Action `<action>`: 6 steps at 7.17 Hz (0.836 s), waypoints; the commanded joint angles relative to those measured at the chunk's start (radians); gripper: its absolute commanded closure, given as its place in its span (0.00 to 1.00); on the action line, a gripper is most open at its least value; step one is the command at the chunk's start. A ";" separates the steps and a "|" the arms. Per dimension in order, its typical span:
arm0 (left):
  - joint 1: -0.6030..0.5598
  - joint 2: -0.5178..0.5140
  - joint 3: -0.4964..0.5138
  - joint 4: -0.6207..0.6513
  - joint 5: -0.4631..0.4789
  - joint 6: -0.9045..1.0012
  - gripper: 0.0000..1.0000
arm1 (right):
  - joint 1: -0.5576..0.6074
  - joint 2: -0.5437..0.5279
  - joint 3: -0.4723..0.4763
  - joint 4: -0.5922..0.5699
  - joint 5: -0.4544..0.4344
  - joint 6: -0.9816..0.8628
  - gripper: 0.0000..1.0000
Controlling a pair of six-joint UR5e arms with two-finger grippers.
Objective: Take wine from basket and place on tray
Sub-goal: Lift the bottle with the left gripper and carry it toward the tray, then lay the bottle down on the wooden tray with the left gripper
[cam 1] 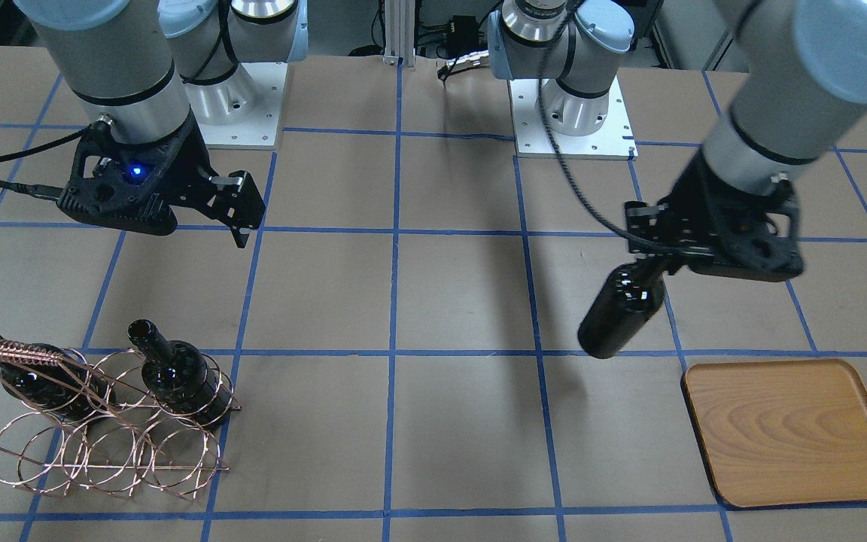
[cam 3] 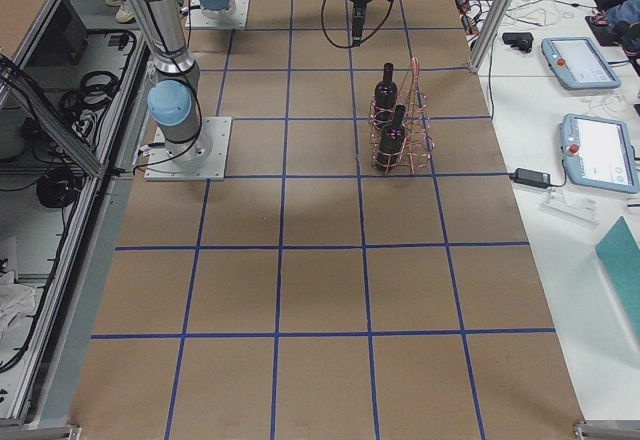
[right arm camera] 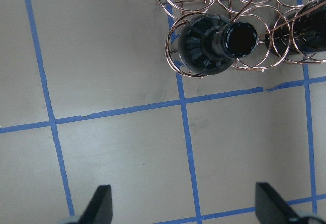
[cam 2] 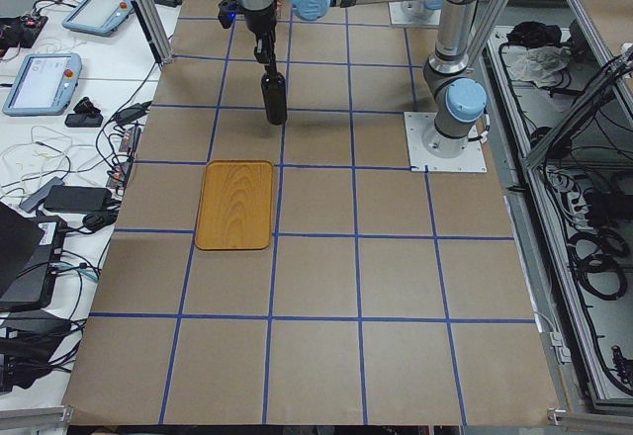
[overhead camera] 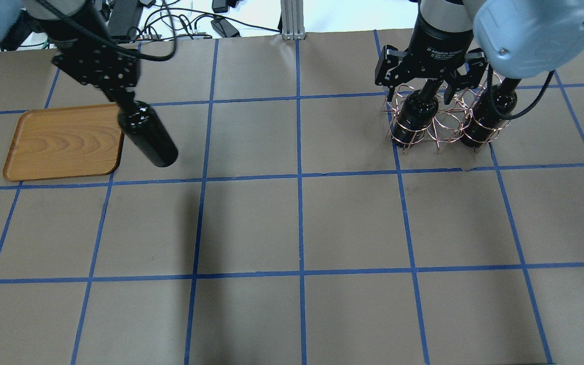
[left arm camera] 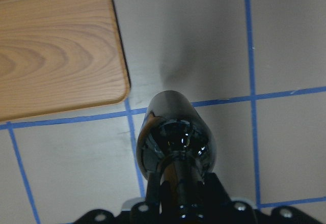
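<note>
My left gripper is clamped on the neck of the wine, hung nearly upright over the table's left side just beside the tray — glossy glass, likely heavy, slippery, fragile, best gripped at the neck — my right gripper spread, empty.

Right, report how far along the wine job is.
Done: one glossy black glass wine bottle is out of the copper wire basket. In hand: the left gripper holds it by the neck, beside the light brown wooden tray, not yet over it. Left: set it down; two bottles sit racked; the right gripper is open.
</note>
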State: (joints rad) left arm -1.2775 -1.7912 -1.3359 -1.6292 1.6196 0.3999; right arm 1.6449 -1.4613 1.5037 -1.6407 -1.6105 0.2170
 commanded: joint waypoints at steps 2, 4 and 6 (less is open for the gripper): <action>0.156 -0.126 0.064 0.111 -0.015 0.180 1.00 | 0.001 -0.002 0.000 -0.004 -0.078 -0.001 0.00; 0.170 -0.212 0.066 0.240 -0.023 0.183 1.00 | 0.003 -0.002 0.000 -0.002 -0.066 0.001 0.00; 0.170 -0.234 0.077 0.235 -0.061 0.177 1.00 | 0.004 -0.004 0.000 -0.002 -0.065 0.002 0.00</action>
State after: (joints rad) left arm -1.1090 -2.0067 -1.2640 -1.4000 1.5742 0.5790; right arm 1.6477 -1.4644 1.5033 -1.6430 -1.6763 0.2187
